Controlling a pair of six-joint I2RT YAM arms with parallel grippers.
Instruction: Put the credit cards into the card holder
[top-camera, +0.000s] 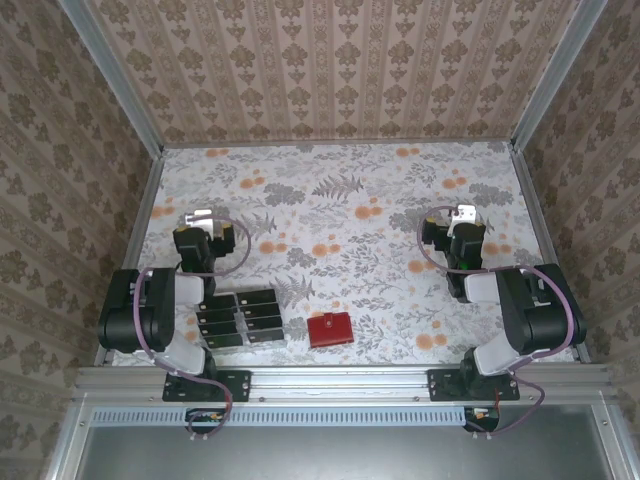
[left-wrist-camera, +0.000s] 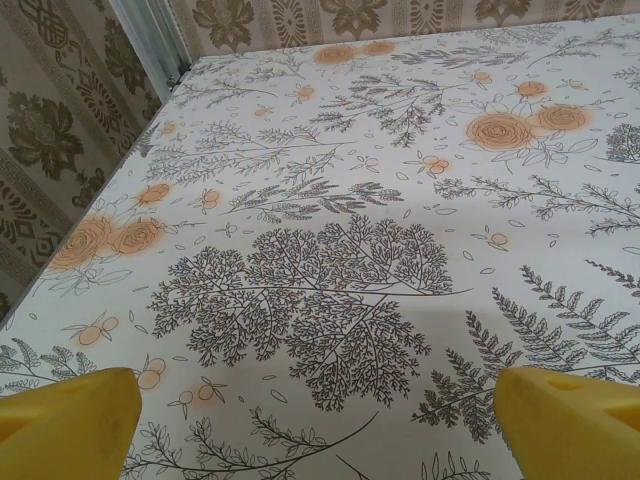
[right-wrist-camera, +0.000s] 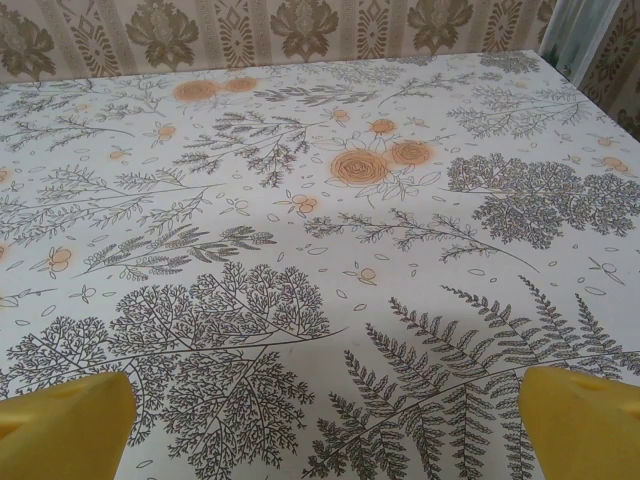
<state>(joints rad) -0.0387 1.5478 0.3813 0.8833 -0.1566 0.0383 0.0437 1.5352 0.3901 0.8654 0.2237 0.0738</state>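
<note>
The cards lie flat in two short columns at the near edge of the table, their long axes running roughly left to right with a slight tilt. The stack's left side is tucked against the left arm. Just to their right, apart from them, sits the wallet, red face up and, as far as we can tell, closed; it lies between the two arm bases. The left gripper hangs farther out over the cloth and faces the far wall, so the cards lie behind it, back toward its own base. In the left wrist view we see bare floral cloth ahead of the left gripper, with the yellow fingers spread wide and holding nothing. The right gripper is well apart from both cards and wallet, on the far right; its fingers are likewise wide apart and empty around its midpoint. We judge the left arm the nearer one, and that it must draw back and turn down toward the cards.
</note>
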